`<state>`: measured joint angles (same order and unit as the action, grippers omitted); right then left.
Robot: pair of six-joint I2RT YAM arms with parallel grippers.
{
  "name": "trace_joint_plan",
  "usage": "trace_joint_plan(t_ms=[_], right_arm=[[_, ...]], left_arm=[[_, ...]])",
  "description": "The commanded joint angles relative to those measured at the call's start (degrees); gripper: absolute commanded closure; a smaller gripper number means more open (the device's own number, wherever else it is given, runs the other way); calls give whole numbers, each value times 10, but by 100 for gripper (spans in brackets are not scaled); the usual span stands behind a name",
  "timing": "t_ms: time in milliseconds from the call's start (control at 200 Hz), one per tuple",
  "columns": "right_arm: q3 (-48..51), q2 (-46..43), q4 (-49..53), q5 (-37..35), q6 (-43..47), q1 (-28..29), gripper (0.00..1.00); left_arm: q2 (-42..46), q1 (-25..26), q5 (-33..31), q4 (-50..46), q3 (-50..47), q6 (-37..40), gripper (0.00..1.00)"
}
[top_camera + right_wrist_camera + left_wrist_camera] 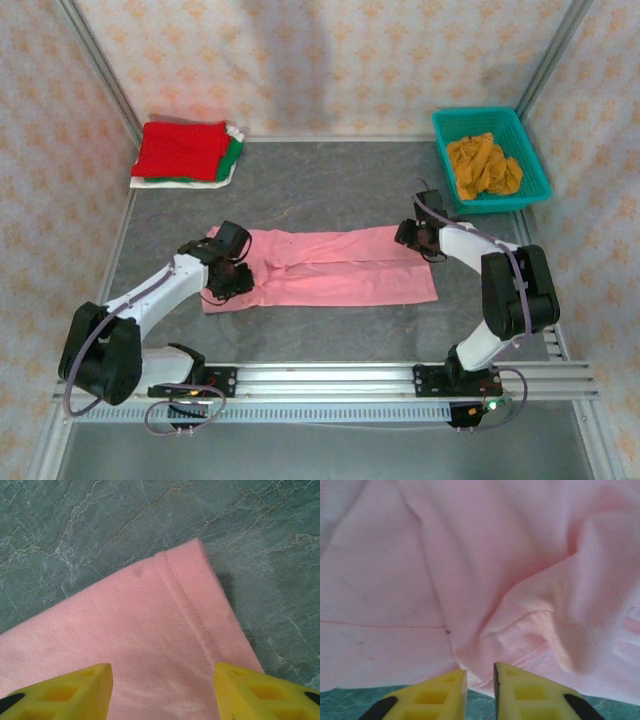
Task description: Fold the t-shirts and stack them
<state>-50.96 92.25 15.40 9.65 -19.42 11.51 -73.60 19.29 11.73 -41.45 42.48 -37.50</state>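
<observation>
Item: pink shirt point(330, 265), a long strip lying mid-table point(330, 200). My left pincer point(480, 672), a slit apart, at its left edge; my right pincer point(163, 672), wide apart, over its far right corner (bare table beyond). Red shirt point(180, 150) tops the far-left stack; mustard shirt point(483, 165) in basket point(535, 180).

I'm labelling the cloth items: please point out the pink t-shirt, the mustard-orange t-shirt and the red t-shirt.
pink t-shirt point(330, 268), top view, its flat middle panel.
mustard-orange t-shirt point(483, 165), top view, centre of the crumpled heap.
red t-shirt point(180, 150), top view, middle of its folded top face.
</observation>
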Motion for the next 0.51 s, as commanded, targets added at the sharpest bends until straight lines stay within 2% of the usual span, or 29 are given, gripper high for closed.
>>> trace_joint_plan(t_ms=[0, 180, 220, 355, 445, 505], right_arm=[[7, -1, -1, -8, 1, -3, 44], [5, 2, 0, -7, 1, -3, 44], [5, 3, 0, -8, 0, -3, 44], [3, 7, -2, -9, 1, -3, 44], [1, 11, -2, -7, 2, -3, 44], [1, 13, -2, -6, 0, -3, 44]], left_arm=[[-25, 4, 9, 39, -12, -16, 75], [-56, 5, 3, 50, -8, -9, 71], [-61, 5, 3, 52, -9, -9, 66], [-72, 5, 6, 62, -17, -10, 66], [-74, 5, -2, 67, -24, -12, 69], [-75, 5, -6, 67, -24, -11, 78]])
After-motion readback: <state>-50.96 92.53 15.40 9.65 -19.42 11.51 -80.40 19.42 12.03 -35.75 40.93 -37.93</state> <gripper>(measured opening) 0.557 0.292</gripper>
